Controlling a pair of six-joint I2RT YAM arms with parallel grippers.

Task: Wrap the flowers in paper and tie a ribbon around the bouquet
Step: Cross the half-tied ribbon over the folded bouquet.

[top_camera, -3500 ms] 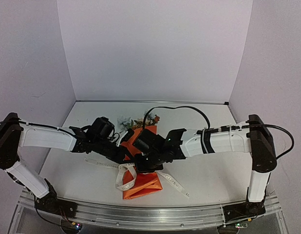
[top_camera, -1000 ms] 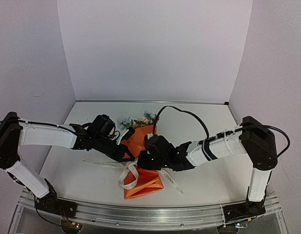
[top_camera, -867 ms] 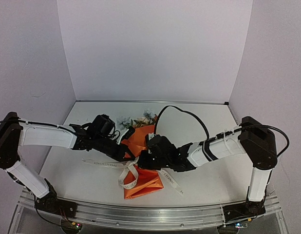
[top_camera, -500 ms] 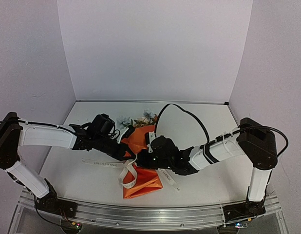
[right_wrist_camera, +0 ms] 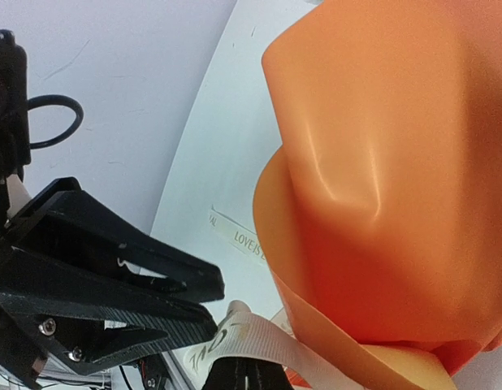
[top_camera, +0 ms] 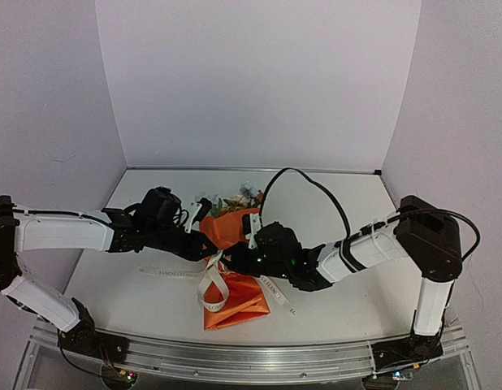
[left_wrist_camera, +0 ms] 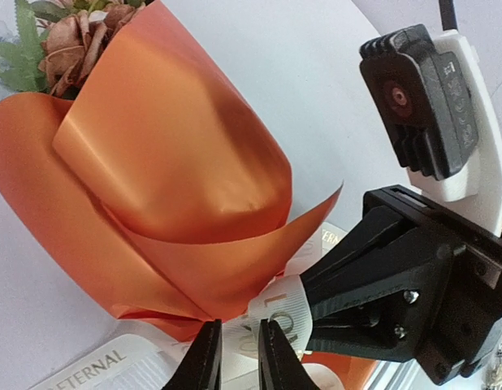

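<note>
Bouquet (top_camera: 239,296) lies mid-worktop, nearer the near edge. Flowers (top_camera: 239,197) point to the far edge, cone tip to the near edge. Ribbon (left_wrist_camera: 279,317) is looped at the pinched waist. One tail runs toward the left edge, the other toward the near right.

Right gripper (right_wrist_camera: 247,374) is clamped flat on the ribbon at the waist. Left gripper (left_wrist_camera: 239,361) is tip to tip with it, fingers narrowly parted. Ribbon shows in the gap, and it doesn't look pinched.

Step looks like tying or cinching the knot. To do it well:
- Right keeps tension so the loop doesn't slacken.
- Left should re-grab the free tail close to the knot.
- Pull the two ends outward along the worktop (top_camera: 357,203), not upward, or the paper (left_wrist_camera: 170,162) unrolls.

Room and edges:
- Grippers are almost touching, so little clearance there. Separate sideways first.
- Bare surface left and right of the bouquet for pulling the tails.
- Cone tip is close to the near edge, so don't drag it that way.
- Right arm's cable arches over the far middle, near the flowers.
</note>
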